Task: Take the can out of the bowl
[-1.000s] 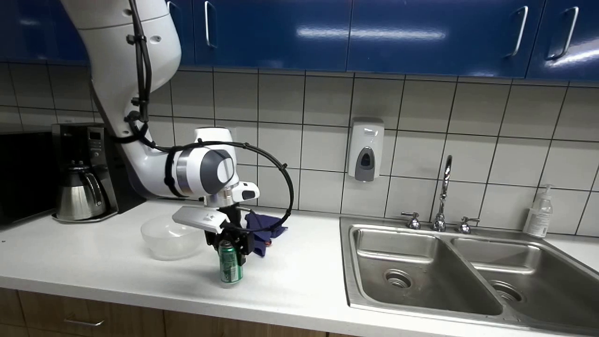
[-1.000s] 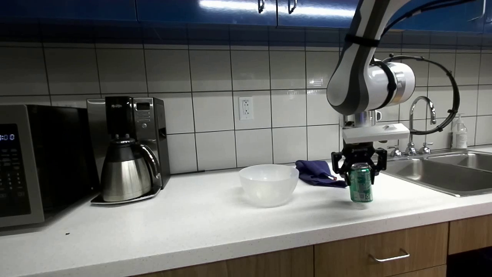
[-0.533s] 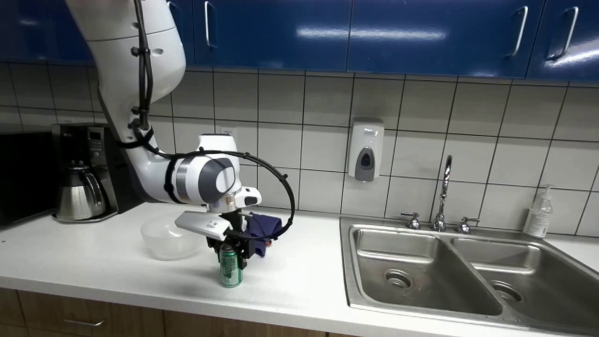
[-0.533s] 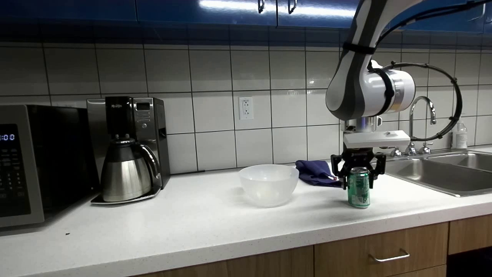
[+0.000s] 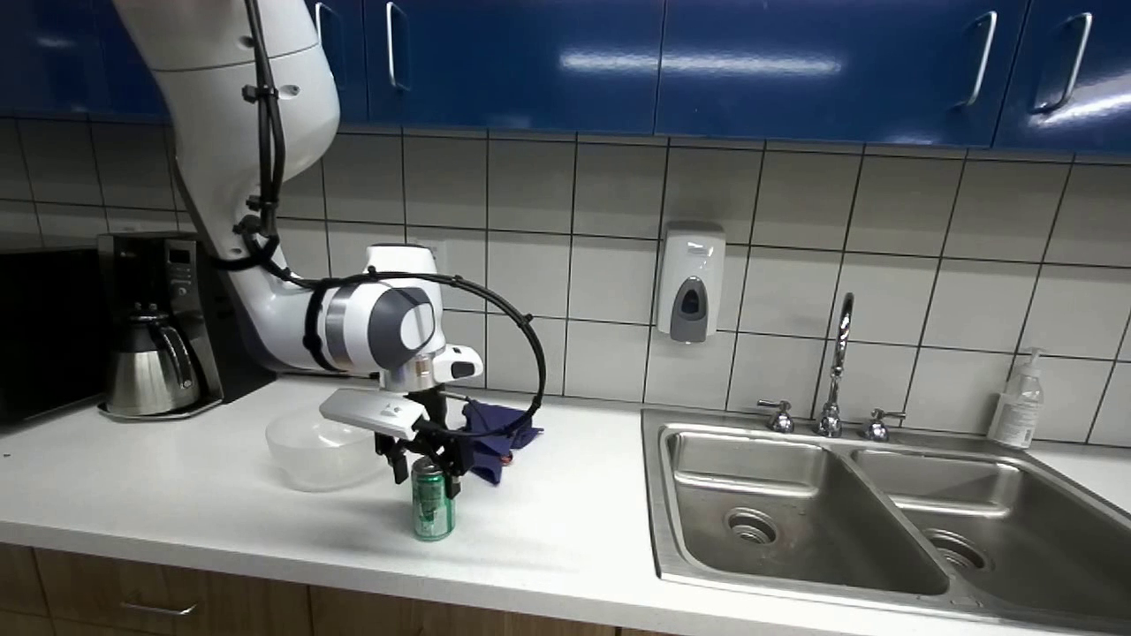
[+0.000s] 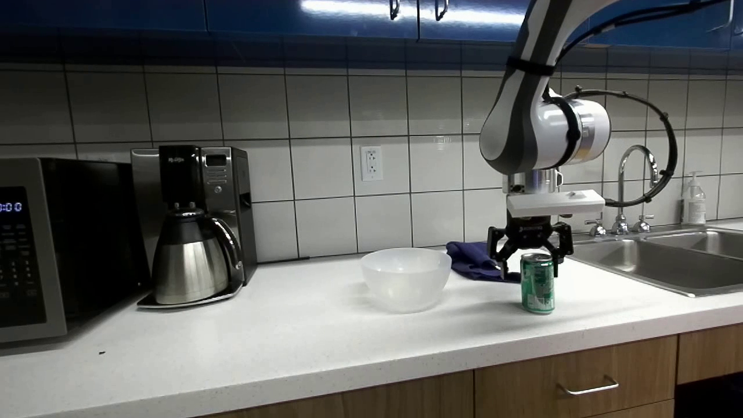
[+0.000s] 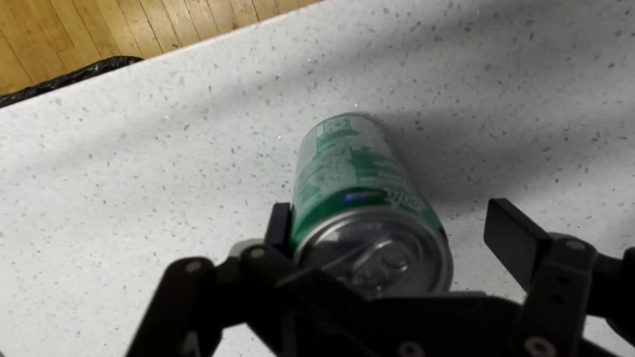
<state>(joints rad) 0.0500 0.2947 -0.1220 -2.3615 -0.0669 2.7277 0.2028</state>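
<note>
A green can (image 6: 537,284) with a silver lid stands upright on the white counter, to the right of the bowl. My gripper (image 6: 530,270) is open over the can's top, one finger on either side. In the wrist view the left finger (image 7: 279,225) is right against the can's side, and whether it touches cannot be told; a wide gap parts the right finger (image 7: 513,235) from the can (image 7: 347,163). The translucent white bowl (image 6: 406,284) sits upright with no can visible in it; it shows in both exterior views.
Behind the gripper lies a crumpled purple cloth (image 6: 479,261). A coffee maker (image 6: 194,232) and a microwave (image 6: 58,249) occupy the left. To the right is a steel double sink (image 5: 795,495) with a faucet (image 5: 835,371). The counter's front edge (image 7: 163,54) runs close to the can.
The can has been lowered slightly onto the counter and let go. My gripper has gone from shut on it to open, then shifted a little up and sideways, toward the bowl.
</note>
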